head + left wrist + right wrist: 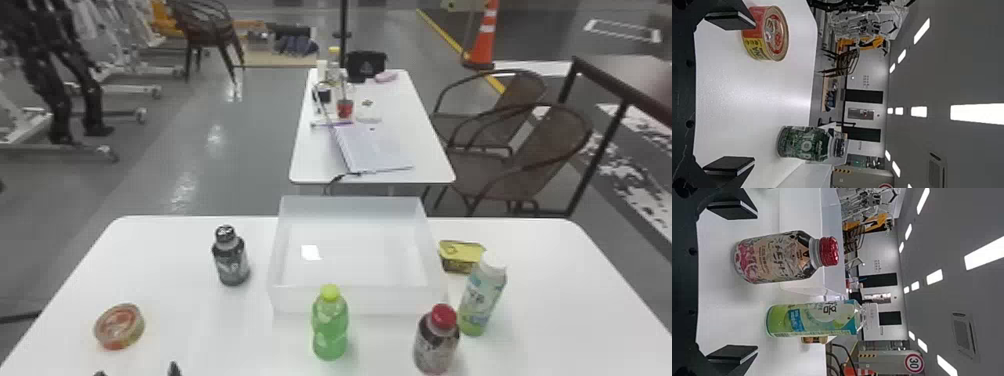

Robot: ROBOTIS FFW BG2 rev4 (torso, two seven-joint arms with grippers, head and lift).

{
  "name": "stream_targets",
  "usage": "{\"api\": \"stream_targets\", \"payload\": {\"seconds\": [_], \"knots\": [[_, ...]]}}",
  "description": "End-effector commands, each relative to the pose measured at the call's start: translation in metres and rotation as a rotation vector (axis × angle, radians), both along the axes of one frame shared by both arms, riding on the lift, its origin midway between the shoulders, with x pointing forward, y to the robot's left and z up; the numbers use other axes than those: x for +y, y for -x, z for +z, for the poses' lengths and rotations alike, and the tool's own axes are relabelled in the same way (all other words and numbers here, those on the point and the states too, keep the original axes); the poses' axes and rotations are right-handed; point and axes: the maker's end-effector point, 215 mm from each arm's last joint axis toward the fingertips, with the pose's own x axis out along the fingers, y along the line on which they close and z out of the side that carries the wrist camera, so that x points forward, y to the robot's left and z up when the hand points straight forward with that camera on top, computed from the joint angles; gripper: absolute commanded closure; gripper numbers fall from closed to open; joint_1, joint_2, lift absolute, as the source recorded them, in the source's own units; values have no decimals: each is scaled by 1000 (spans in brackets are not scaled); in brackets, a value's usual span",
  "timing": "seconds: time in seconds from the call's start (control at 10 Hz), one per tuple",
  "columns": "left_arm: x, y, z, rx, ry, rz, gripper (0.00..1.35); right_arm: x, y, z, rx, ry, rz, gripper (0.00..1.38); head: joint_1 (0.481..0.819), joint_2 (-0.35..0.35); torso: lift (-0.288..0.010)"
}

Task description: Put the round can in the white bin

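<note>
Near the bottom edge of the head view, the tips of my left gripper stand apart, a little in front of the round can, which rests on the table's left part. In the left wrist view my left gripper is open with nothing held, and the red and yellow can lies close beyond one finger. The white bin stands at the table's back middle, with no objects inside. My right gripper is open in the right wrist view, facing a red-capped bottle and a white-capped bottle.
A dark bottle stands between can and bin. A green bottle is in front of the bin. To the bin's right are a red-capped bottle, a white-capped bottle and a yellow package.
</note>
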Motion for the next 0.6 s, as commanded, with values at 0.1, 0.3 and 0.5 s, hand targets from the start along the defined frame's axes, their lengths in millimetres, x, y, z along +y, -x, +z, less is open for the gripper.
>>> {"api": "stream_targets", "payload": {"seconds": [0.1,0.3,0.5], "knots": [[-1,-1,-1,3,7,3,98,0,0,0,0,-1,0,94,549,0,-100],[5,-5,-5,21,18,15,90,0,0,0,0,-1,0,94,549,0,-100],[4,-16,-12,51,56,10,90,0,0,0,0,-2,-1,94,549,0,-100]]}}
